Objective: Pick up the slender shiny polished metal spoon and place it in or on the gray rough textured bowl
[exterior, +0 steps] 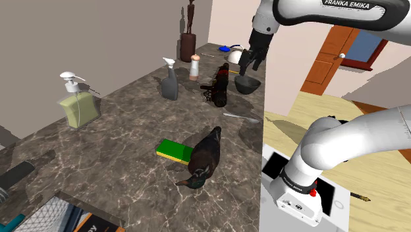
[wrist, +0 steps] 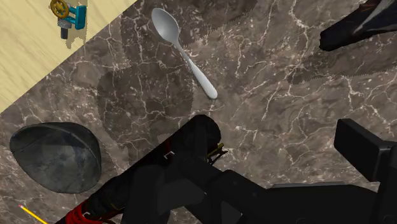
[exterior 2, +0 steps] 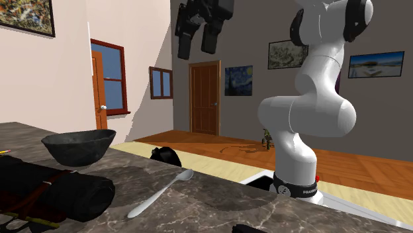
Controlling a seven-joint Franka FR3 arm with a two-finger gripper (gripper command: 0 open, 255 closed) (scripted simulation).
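On the marble counter (exterior: 132, 125), the spoon (exterior: 240, 117) lies flat at 6 o'clock from the bowl (exterior: 247, 84) in the shoulder view, near it but not touching. High over the counter, the gripper (exterior 2: 197, 40) hangs with its fingers spread, holding nothing.

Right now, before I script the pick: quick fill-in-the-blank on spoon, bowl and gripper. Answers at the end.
1. The spoon lies on the countertop, outside the ___.
2. The gripper hangs ___ the countertop, holding nothing.
3. The dark gray bowl is ___ inside.
Missing words: bowl; above; empty.
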